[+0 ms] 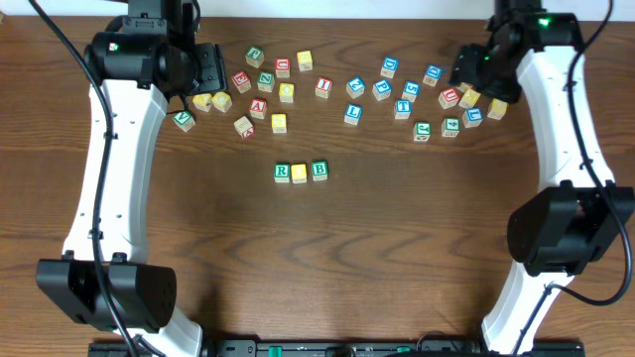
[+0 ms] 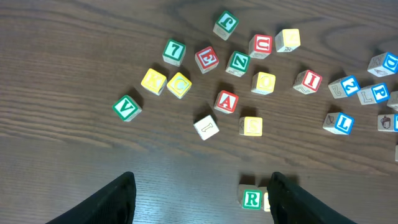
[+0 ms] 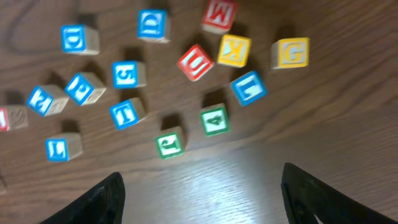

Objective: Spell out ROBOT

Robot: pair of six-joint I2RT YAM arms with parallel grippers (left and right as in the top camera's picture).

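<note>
Painted wooden letter cubes [image 2: 206, 126] on dark brown wood-grain tabletop [image 1: 327, 258]
Tabletop smooth, softly sheened; cubes pale bare wood with coloured painted faces; white plastic arm shells [image 1: 106, 169] glossy.

My overhead and left wrist feeds come through bright and sharp — a pale sheen on the table [image 1: 327, 260] at lower centre. The right wrist feed is dimmer, its blocks [image 3: 127, 113] blurred.

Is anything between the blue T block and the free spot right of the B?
Nothing visible: only bare table lies between the blue T block and the space beside the B block; the blue L block sits clear of that line.
</note>
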